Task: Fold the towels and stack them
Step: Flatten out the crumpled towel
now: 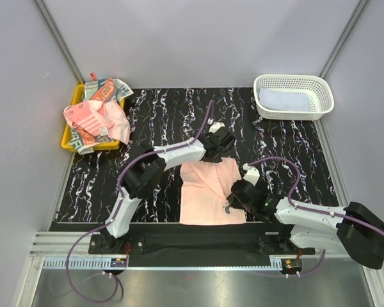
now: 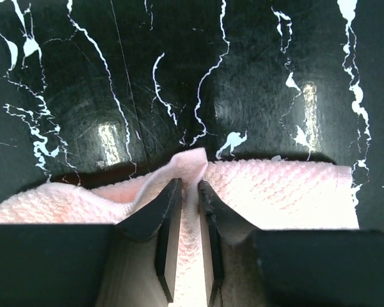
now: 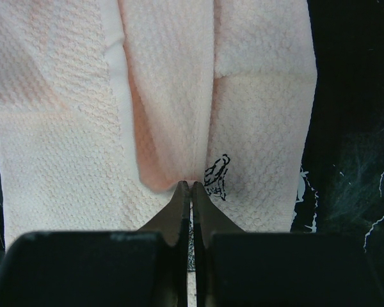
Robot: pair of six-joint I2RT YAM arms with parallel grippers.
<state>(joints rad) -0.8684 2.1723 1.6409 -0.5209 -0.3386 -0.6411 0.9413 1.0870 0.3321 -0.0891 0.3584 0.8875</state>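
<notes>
TOP: I'm seeing pink towel (image 1: 208, 192) lying centre of marbled table (image 1: 153, 121); printed towel (image 1: 105, 89) sitting in yellow tray (image 1: 67, 137), lettering too small to read | LEFT WRIST: left gripper (image 2: 189, 185) pinching pink towel's far edge into a ridge | RIGHT WRIST: right gripper (image 3: 187, 185) clamping a towel fold beside black mark (image 3: 216, 176), which I'm finding unreadable

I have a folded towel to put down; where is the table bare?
Bare marbled tabletop runs between the yellow tray and the white basket, beyond the pink towel, and again near left, in front of the tray. The middle is crowded: left pincer and right pincer both grip that towel.
</notes>
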